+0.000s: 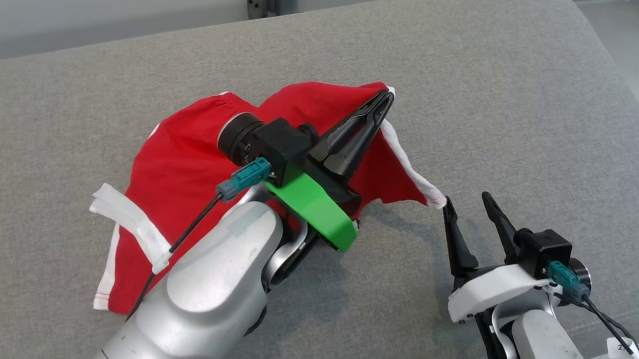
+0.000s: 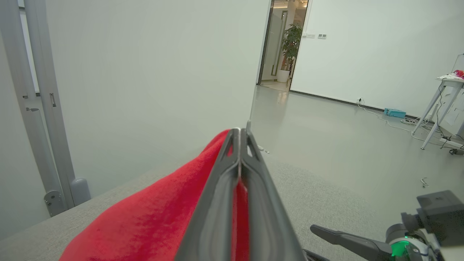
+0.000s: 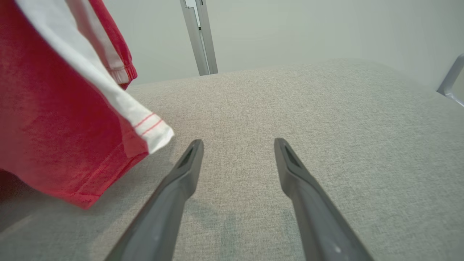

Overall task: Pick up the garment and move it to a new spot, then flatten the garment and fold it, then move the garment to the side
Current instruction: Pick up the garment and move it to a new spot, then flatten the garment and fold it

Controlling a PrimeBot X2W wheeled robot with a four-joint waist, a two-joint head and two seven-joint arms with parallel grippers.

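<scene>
The red garment [image 1: 187, 160] with white trim is seen on the grey cushion [image 1: 524, 103], its far edge raised off the cushion while the near part lies crumpled. That raised edge is pinched between the closed fingers of the left hand [image 1: 382, 100]. The right hand [image 1: 468, 199] is held spread and empty just above the cushion, one finger just beside a hanging white-trimmed corner of the garment
</scene>
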